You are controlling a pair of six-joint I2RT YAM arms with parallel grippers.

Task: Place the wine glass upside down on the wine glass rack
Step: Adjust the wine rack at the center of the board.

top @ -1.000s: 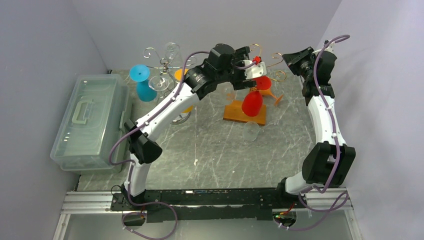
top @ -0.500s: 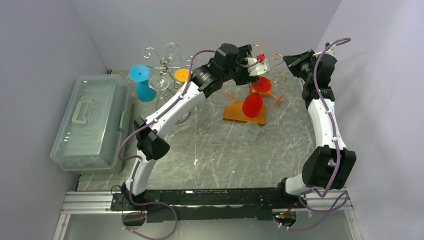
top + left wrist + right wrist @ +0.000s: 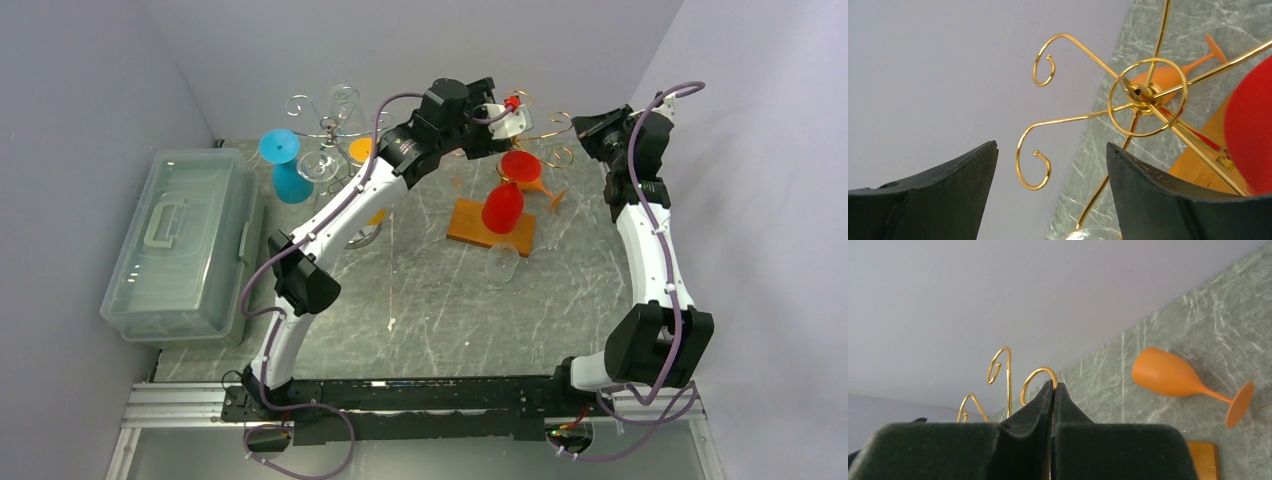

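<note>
A red wine glass [image 3: 503, 206] hangs bowl down from the gold wire wine glass rack [image 3: 556, 154], over the rack's wooden base [image 3: 470, 228]. My left gripper [image 3: 488, 140] is open above the rack's top, holding nothing. In the left wrist view its gripper [image 3: 1050, 147] frames a curled hook [image 3: 1034, 169], the rack's centre ring [image 3: 1147, 96] and the red wine glass [image 3: 1250, 130]. My right gripper [image 3: 583, 124] is shut on a hook at the rack's right side. The right wrist view shows the gripper [image 3: 1054, 386] pinching the gold wire [image 3: 1037, 374].
An orange glass [image 3: 546, 190] lies on its side behind the wooden base, also seen as the orange glass [image 3: 1173, 375]. A clear glass [image 3: 503, 262] lies in front of the base. A silver rack [image 3: 325, 130], a blue glass [image 3: 285, 166] and a lidded plastic box [image 3: 180, 240] stand left.
My left gripper has moved level away from the red glass's foot, staying open. My right gripper has closed on the rack's hook. The red glass stays hanging on the rack.
</note>
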